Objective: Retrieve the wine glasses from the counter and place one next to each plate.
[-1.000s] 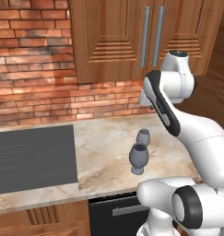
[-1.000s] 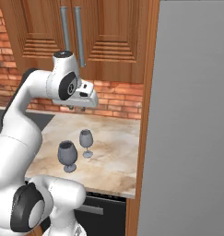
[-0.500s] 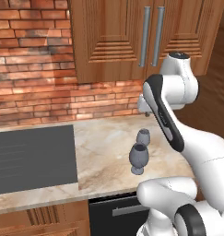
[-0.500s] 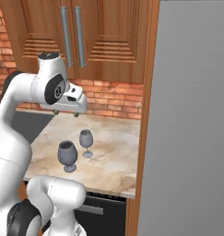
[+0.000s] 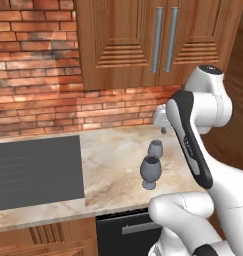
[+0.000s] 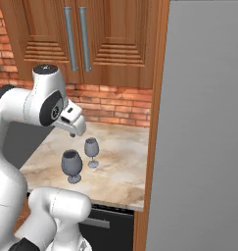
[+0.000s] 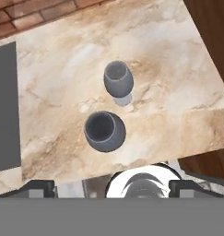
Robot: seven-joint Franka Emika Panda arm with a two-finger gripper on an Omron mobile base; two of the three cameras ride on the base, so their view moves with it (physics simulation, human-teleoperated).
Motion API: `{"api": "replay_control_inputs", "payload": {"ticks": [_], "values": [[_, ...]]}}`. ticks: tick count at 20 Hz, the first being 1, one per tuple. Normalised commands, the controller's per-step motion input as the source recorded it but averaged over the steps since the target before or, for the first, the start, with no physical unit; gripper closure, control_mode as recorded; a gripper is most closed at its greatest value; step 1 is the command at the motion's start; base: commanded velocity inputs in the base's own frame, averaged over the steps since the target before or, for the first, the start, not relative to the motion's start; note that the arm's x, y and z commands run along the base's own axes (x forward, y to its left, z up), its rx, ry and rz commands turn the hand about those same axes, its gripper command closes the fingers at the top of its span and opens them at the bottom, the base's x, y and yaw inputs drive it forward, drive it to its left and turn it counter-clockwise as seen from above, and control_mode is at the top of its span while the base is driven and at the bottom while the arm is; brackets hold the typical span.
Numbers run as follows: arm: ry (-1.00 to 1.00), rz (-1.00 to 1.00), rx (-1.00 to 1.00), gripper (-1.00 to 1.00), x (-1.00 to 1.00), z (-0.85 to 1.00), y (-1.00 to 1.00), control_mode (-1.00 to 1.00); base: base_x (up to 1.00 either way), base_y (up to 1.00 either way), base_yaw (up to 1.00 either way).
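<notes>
Poised high above the counter (image 5: 113,150), the gripper (image 6: 73,131) hangs over the two wine glasses with nothing in it. Looking down through the hand's own camera, its two dark tips sit far out at either side of the bottom edge, so the jaws stand wide, which I take to be room made for a rounded bowl.

Taking the dark cooktop panel (image 5: 35,170) as my mark: both glasses stand upright on the marbled stone to the side of it, away from its edge. The nearer wine glass (image 5: 150,171) is close to the front lip of the worktop; the farther wine glass (image 5: 155,148) is just behind it, toward the brick backsplash (image 5: 38,85). They are near each other but apart, with a strip of bare stone between their feet.

The hand looks almost straight down into the open mouths, which suggests a descent from above onto one bowl. The nearer one lies closer under the hand's view, so I judge it the likelier first pick. The tight spacing is the risk: a wide finger could nudge the neighbour. No plate is to be seen from here.
</notes>
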Motion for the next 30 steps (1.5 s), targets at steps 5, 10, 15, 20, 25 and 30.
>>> {"api": "replay_control_inputs", "payload": {"ticks": [5, 10, 15, 20, 25, 30], "values": [[0.0, -0.35, 0.15, -1.0, -0.1, -0.01, 0.0, -1.0, 0.0, 0.0, 0.0], [0.0, -0.37, 0.07, -1.0, 0.0, -0.01, 0.0, -1.0, 0.0, 0.0, 0.0], [0.0, -0.34, 0.19, -1.0, 0.0, 0.0, 0.0, -1.0, 0.0, 0.0, 0.0], [0.0, -0.32, 0.21, -1.0, 0.02, -0.01, 0.0, -1.0, 0.0, 0.0, 0.0], [0.0, -0.18, 0.18, -1.0, 0.1, -0.12, 0.0, -1.0, 0.0, 0.0, 0.0], [0.03, 0.0, 0.14, -1.0, 0.25, -0.34, 0.0, -1.0, 0.0, 0.0, 0.0]]}}
